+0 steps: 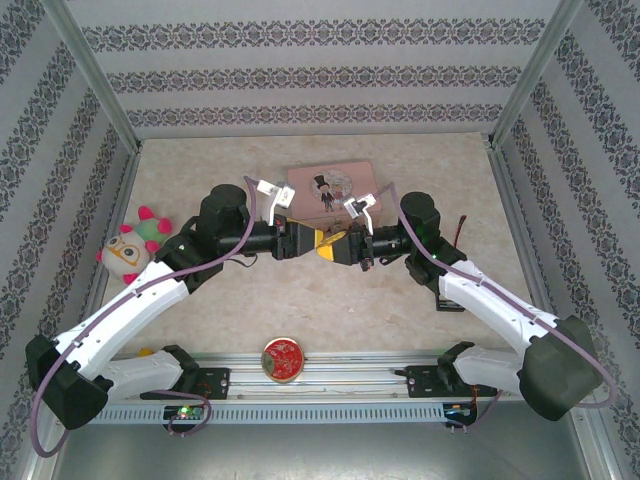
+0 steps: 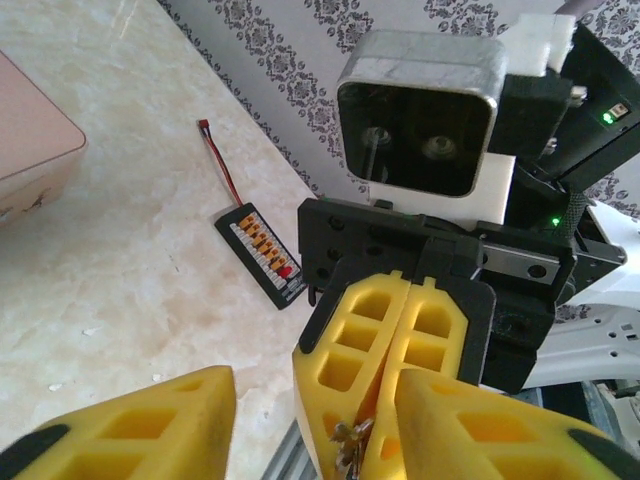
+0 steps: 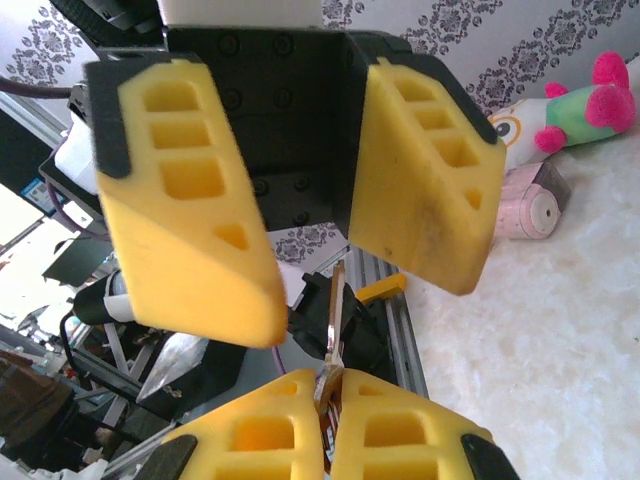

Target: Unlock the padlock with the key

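Observation:
My right gripper [image 1: 340,245] [image 3: 328,385] is shut on the key [image 3: 335,305]. The thin silvery blade sticks out past its yellow fingertips. In the left wrist view the key [image 2: 350,440] shows as a small metal piece pinched at the tips of the right gripper [image 2: 385,400]. My left gripper [image 1: 305,240] [image 2: 312,385] faces it above the table's middle. It is open, its fingers [image 3: 190,200] spread wide on either side of the blade without touching it. The padlock is out of view.
A pink tin box [image 1: 330,188] lies just behind the two grippers. A plush toy [image 1: 130,245] sits at the left, and a round red-gold tin [image 1: 283,358] by the front rail. A small black board with a red cable [image 2: 262,252] lies near the right wall.

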You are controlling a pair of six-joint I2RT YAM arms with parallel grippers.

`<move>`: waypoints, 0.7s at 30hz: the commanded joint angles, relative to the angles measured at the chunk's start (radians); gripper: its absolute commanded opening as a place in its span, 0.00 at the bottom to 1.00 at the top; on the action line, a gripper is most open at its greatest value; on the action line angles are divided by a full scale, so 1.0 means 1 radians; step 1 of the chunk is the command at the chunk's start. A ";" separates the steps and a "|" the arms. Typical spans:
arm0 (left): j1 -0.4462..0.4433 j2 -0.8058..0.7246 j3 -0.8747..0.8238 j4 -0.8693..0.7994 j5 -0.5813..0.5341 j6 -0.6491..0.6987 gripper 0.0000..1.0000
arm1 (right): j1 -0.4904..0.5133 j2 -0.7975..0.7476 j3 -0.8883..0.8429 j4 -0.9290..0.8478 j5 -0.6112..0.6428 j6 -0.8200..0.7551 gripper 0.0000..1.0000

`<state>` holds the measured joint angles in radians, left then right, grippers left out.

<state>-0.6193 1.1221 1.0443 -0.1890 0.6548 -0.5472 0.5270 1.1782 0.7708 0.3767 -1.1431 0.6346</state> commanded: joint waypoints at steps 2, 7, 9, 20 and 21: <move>0.015 -0.019 -0.015 0.048 0.034 0.017 0.41 | -0.007 -0.023 0.022 0.048 -0.016 0.011 0.00; 0.016 0.003 -0.015 0.090 0.059 -0.007 0.26 | -0.007 -0.020 0.018 0.054 -0.014 0.011 0.00; 0.016 0.009 -0.016 0.105 0.066 -0.018 0.20 | -0.007 -0.019 0.015 0.057 -0.012 0.011 0.00; 0.018 0.003 -0.030 0.133 0.046 -0.053 0.00 | -0.020 -0.038 -0.010 0.061 0.041 0.022 0.21; 0.018 -0.003 -0.032 0.130 0.027 -0.053 0.00 | -0.026 -0.042 -0.016 0.060 0.053 0.029 0.35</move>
<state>-0.6132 1.1286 1.0248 -0.0917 0.7101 -0.5911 0.5159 1.1683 0.7685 0.3969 -1.1168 0.6567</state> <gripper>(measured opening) 0.052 0.257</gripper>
